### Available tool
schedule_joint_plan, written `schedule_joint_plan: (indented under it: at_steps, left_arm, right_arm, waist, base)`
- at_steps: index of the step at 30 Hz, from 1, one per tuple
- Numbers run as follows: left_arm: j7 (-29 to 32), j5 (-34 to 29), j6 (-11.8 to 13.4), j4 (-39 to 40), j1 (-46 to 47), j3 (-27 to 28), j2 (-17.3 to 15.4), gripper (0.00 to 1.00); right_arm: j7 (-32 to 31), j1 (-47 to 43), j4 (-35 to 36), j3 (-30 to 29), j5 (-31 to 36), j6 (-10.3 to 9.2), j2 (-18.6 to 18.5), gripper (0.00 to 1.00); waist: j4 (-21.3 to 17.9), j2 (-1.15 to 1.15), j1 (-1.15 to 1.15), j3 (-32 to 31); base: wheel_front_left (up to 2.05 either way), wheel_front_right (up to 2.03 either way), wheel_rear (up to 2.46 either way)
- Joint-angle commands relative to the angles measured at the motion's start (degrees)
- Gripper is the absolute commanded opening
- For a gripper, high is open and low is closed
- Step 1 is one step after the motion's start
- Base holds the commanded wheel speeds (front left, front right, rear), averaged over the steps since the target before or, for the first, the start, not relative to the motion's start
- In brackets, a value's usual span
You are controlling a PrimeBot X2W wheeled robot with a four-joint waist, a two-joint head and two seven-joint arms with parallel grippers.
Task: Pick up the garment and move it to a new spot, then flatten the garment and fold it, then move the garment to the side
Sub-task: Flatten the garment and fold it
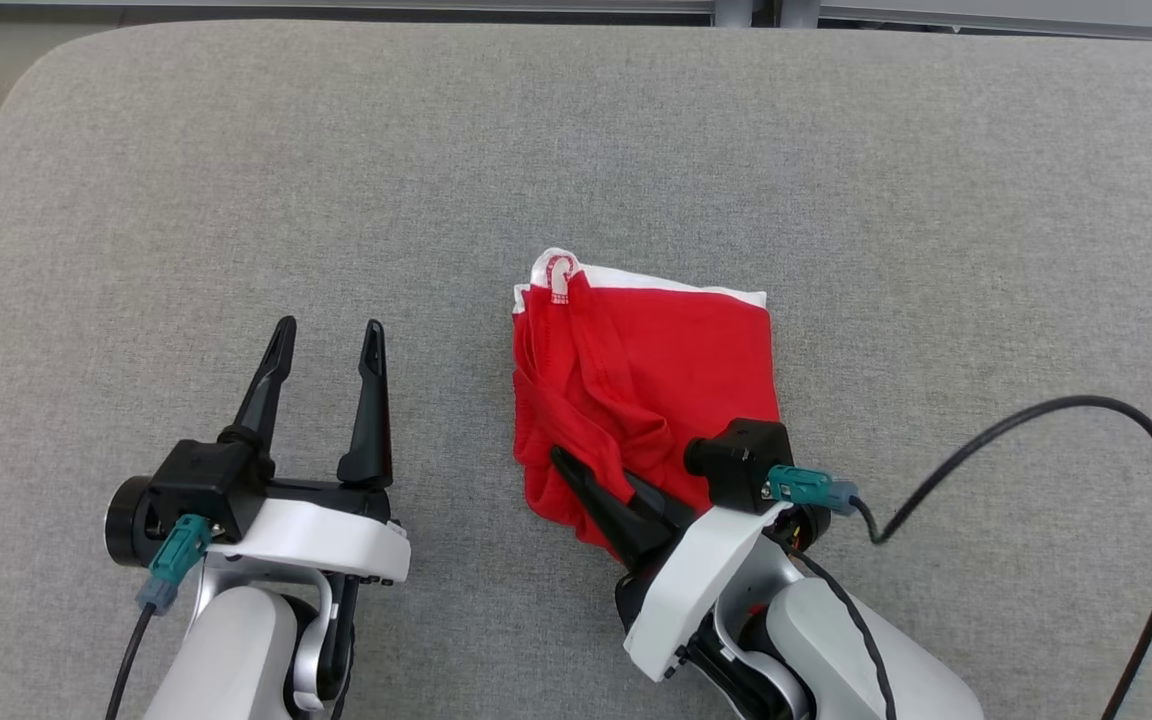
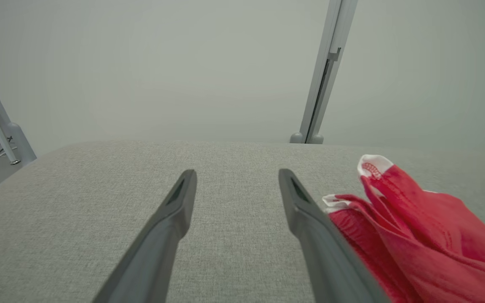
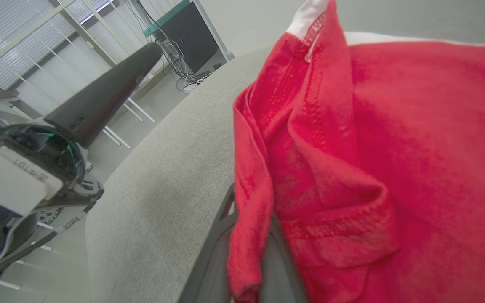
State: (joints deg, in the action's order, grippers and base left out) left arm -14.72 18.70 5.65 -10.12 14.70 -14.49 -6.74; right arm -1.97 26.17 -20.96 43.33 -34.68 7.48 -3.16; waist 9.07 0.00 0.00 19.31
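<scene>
**Left end effector idle, right clamped on folded red garment**

Left end effector (image 1: 330,324) sits low over the bench (image 1: 236,180), fingers spread wide and empty. It is just left of the garment (image 1: 656,360) and not touching it. I find the garment near the bench's middle, folded to a rough square, with white trim along its far edge. Right end effector (image 1: 596,478) is all but closed on the near-left edge; the right wrist view shows a fold of red cloth pinched between its fingers. I judge the cloth light, soft and limp: lifted from one pinch, it will sag and the layers may fall open. Stitched hems offer the firmest hold. I would grip through every layer and have the left take the far-left corner.
</scene>
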Motion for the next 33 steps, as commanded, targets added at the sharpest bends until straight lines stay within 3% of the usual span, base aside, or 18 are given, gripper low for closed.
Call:
schedule_joint_plan:
  at_steps: [1,6,11,18,25,33]
  left_arm:
    - [-0.32,0.13,-0.06,-0.25,0.80,0.42,-0.12,1.00]
    - [-0.40,-0.33,-0.01,-0.43,0.63,0.64,-0.34,1.00]
    - [-0.44,-0.86,0.32,-0.43,0.45,0.84,-0.89,1.00]
    - [-0.46,-1.40,0.87,0.12,-1.35,1.05,-1.98,1.00]
    - [0.39,-1.68,1.17,1.14,-2.99,0.65,-3.34,1.00]
    - [1.76,-1.50,1.82,2.17,-5.70,0.36,-4.43,1.00]
  right_arm:
    - [1.76,1.25,-0.69,0.75,0.17,0.01,0.02,1.00]
    - [6.27,2.29,1.25,2.38,0.56,0.02,-0.25,1.00]
    - [12.10,1.97,6.05,1.91,0.71,0.01,-3.15,1.00]
    - [15.67,-3.21,9.94,-12.99,6.05,0.01,-6.94,1.00]
    - [14.23,-11.83,13.16,-29.01,14.21,0.01,-8.50,1.00]
    - [10.31,-20.38,18.61,-36.97,19.35,0.01,-7.09,1.00]
  waist:
    - [-0.25,0.00,0.00,-0.01]
    - [-1.11,0.00,0.00,-0.25]
    - [-2.71,0.00,0.00,-0.91]
    - [-5.23,0.00,0.00,-2.86]
    - [-6.94,0.00,0.00,-4.53]
    - [-8.28,0.00,0.00,-6.23]
  base:
    - [0.00,0.00,0.00]
    - [0.00,0.00,0.00]
    - [0.00,0.00,0.00]
    - [0.00,0.00,0.00]
    - [0.00,0.00,0.00]
    - [0.00,0.00,0.00]
